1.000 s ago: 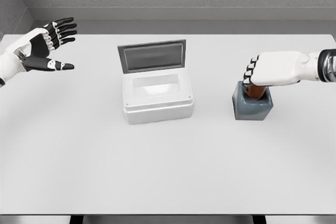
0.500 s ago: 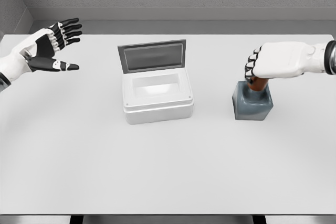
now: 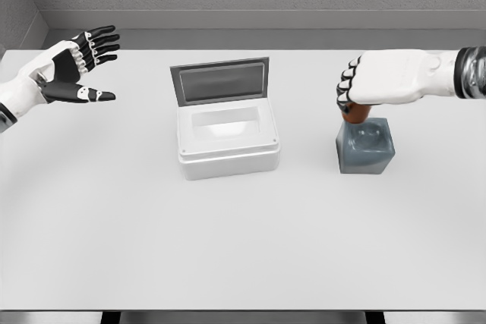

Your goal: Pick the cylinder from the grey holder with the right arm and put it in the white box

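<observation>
**Cylinder gripped above the grey holder**

The brown cylinder point(image 3: 355, 115) is seen only at its lower end, which shows beneath the curled fingers of the right hand point(image 3: 380, 79). It is held just over the back left corner of the grey holder point(image 3: 365, 147); whether its tip touches the holder's rim cannot be told. The round socket in the top of the holder is exposed. The right hand is closed around the cylinder, knuckles turned toward the left of the picture, with its white forearm entering from the right edge.

The holder stands on the white table point(image 3: 243, 248), to the right of the white box point(image 3: 228, 142) and apart from it. The box is placed near the middle of the table, its grey lid point(image 3: 220, 81) raised upright at the back, and its interior is visible.

The left hand point(image 3: 67, 70) is raised over the far left of the table, well apart from the box. Its fingers are spread and nothing is held in it.
</observation>
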You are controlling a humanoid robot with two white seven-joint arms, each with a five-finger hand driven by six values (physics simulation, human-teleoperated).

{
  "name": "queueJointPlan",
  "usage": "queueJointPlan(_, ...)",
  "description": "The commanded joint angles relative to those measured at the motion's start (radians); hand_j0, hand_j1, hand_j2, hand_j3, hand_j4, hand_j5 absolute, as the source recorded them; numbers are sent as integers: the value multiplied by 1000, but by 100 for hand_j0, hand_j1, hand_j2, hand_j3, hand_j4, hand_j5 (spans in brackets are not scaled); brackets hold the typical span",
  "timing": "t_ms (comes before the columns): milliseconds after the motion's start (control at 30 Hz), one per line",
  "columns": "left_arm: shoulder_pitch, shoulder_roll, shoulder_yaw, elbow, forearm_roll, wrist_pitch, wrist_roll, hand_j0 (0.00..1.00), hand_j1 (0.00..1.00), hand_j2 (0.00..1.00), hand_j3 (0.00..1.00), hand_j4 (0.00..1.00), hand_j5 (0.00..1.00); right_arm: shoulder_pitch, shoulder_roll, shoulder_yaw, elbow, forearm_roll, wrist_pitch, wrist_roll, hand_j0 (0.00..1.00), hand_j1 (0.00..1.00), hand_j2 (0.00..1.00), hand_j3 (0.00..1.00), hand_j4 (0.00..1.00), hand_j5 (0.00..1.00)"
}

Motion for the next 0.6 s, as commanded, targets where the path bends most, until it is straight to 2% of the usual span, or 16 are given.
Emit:
queueJointPlan(0, 0, -4, -4, 0, 6, 0, 0, 100, 100, 100, 100, 100, 100, -2, 18, -1, 1, 1, 2, 0, 53, 53, 53, 53, 53, 53)
queueJointPlan(67, -9, -7, -20, 0, 6, 0, 0, 100, 100, 100, 100, 100, 100, -8, 38, 0, 2, 1, 2, 0, 53, 53, 53, 53, 53, 53)
queueJointPlan(567, -14, -23, -28, -2, 5, 0, 0, 100, 100, 100, 100, 100, 100, -32, 133, 3, 16, 4, 2, 0, 53, 53, 53, 53, 53, 53)
